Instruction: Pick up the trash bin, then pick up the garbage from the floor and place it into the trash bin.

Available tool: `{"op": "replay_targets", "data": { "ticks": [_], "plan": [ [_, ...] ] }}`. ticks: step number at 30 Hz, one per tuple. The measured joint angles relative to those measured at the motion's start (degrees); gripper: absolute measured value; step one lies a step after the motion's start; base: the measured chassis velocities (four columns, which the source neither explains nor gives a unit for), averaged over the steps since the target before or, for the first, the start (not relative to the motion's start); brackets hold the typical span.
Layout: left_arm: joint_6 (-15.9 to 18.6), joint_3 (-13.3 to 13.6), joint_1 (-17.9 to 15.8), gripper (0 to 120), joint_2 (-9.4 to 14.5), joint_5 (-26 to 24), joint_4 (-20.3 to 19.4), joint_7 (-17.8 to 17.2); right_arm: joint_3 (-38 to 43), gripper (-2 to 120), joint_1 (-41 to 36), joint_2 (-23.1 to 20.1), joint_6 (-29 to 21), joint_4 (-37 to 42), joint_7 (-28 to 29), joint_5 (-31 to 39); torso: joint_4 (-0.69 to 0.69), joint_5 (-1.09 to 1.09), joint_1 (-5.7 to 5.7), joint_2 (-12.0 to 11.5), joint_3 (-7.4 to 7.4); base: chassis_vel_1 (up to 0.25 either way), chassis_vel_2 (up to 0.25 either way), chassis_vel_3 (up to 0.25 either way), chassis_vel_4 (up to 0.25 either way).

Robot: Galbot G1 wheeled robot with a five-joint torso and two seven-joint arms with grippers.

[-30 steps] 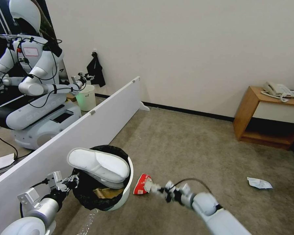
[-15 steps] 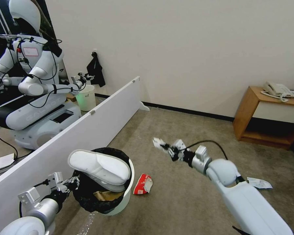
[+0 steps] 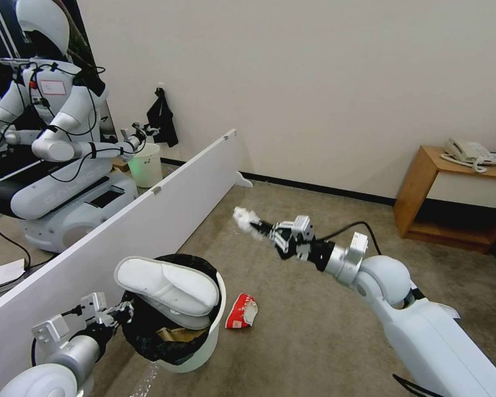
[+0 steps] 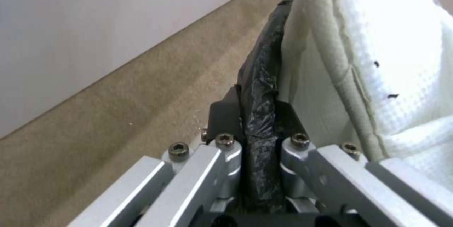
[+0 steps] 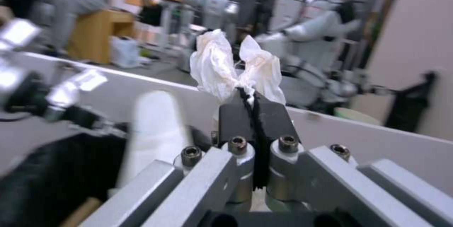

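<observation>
My right gripper (image 3: pixel 257 225) raised above carpet (image 3: pixel 314 309), fingers pinched tight on crumpled white tissue (image 3: pixel 242 216); tissue splays in 2 wrinkled lobes past fingertips. My left gripper (image 3: pixel 122 312) clamped on bin (image 3: pixel 206 342) rim, black bag (image 4: pixel 261 89) squeezed between fingers. Bin round, white, bag crinkled; beside white partition board (image 3: pixel 149 220). White slipper (image 3: pixel 168 281) lies across bin mouth, tan paper (image 3: pixel 173 334) inside below it. Red wrapper (image 3: pixel 241 311) on carpet just beside bin.
</observation>
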Motion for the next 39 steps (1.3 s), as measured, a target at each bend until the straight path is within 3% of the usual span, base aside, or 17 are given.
{"op": "replay_targets", "data": {
  "ticks": [9, 18, 39],
  "plan": [
    [-0.10, 0.03, 0.14, 5, 0.44, -0.53, 0.06, 0.12, -10.37, 0, 5.02, -0.52, 0.76, 0.05, -3.11, 4.15, 0.01, 0.00, 0.00, 0.00, 0.00, 0.000, 0.000, 0.000, 0.000],
    [-0.38, 0.51, 0.02, 5, 0.32, -0.54, 0.47, 0.46, -19.27, 0, 8.22, 0.28, 0.30, -1.73, -3.99, 3.29, 0.02, 0.00, 0.00, 0.00, 0.00, 0.000, 0.000, 0.000, 0.000],
    [-0.55, 1.28, -0.03, 5, 1.12, -0.48, 0.74, 0.96, -24.91, 0, 10.00, 4.54, -0.23, -6.69, -1.81, 2.90, 0.01, 0.00, 0.00, 0.00, 0.00, 0.000, 0.000, 0.000, 0.000]
  ]
}}
